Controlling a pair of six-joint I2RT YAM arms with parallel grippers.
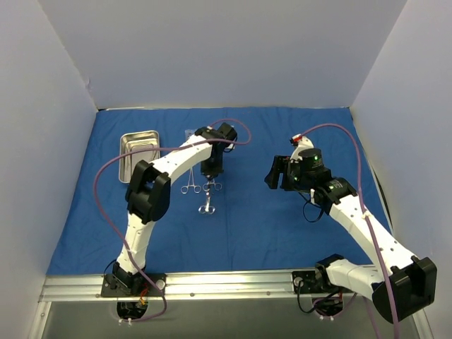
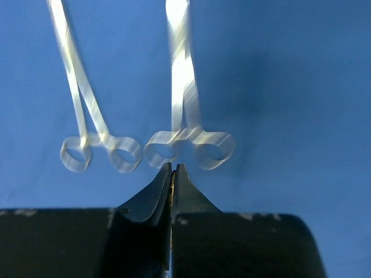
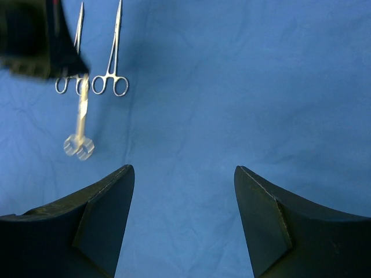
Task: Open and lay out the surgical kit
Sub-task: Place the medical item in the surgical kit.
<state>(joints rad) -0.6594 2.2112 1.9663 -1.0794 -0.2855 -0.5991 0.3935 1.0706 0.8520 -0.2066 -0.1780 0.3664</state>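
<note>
The blue cloth wrap (image 1: 282, 233) lies spread flat over the table. The steel tray (image 1: 128, 159) stands at its far left. Two silver scissor-like instruments (image 1: 189, 186) lie side by side on the cloth, rings toward me, and both show in the left wrist view (image 2: 87, 124). My left gripper (image 1: 210, 173) is shut on the tip of a third instrument (image 3: 80, 124), which hangs rings-down over the cloth. In the left wrist view (image 2: 174, 168) only a thin sliver shows between the jaws. My right gripper (image 1: 274, 175) is open and empty above bare cloth (image 3: 184, 168). No tweezers are visible.
A faint pale patch (image 1: 187, 133), possibly a clear packet, lies on the cloth beyond the left wrist. White walls enclose the table on three sides. A metal rail (image 1: 233, 282) runs along the near edge. Purple cables loop over both arms.
</note>
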